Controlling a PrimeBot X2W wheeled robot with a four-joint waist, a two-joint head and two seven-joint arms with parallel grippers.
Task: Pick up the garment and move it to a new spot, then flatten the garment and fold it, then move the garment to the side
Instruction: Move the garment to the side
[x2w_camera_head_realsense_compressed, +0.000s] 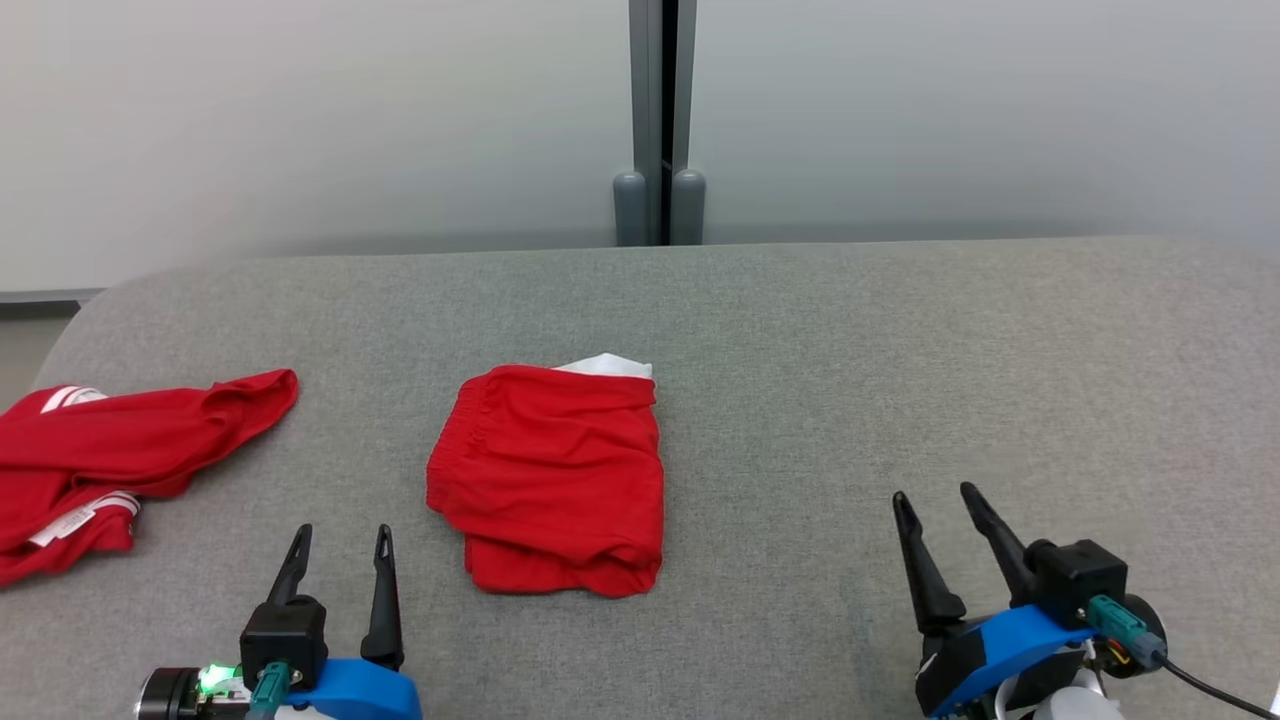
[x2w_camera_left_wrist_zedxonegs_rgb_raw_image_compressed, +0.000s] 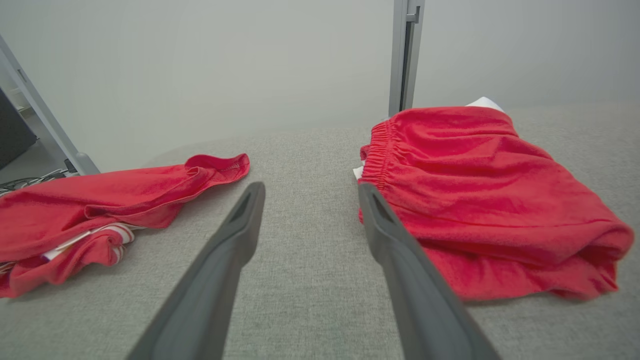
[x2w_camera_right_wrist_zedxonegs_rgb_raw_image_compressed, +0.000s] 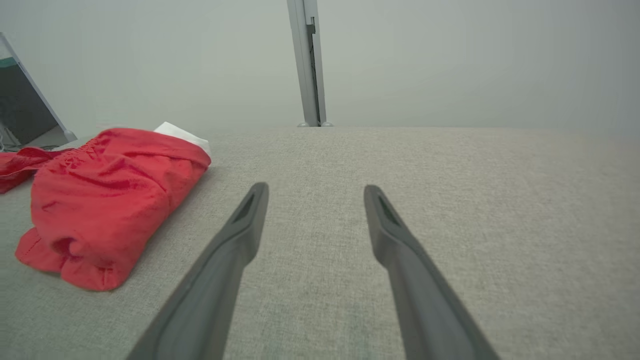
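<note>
Red folded garment (x2w_camera_head_realsense_compressed: 550, 480); left end effector (x2w_camera_head_realsense_compressed: 343, 532) and right end effector (x2w_camera_head_realsense_compressed: 934, 493) both wide, empty; crumpled cloth (x2w_camera_head_realsense_compressed: 120, 455) leftward.

The head camera looked forward and down from above the near edge of the grey table (x2w_camera_head_realsense_compressed: 900, 350), taking in its surface up to the far edge. Both wrist cameras sat low and close over the table, facing that far edge, the left one further left. All three views shared the folded red shorts (x2w_camera_head_realsense_compressed: 555, 480) and the grey post (x2w_camera_head_realsense_compressed: 660, 120) behind the far edge.
</note>
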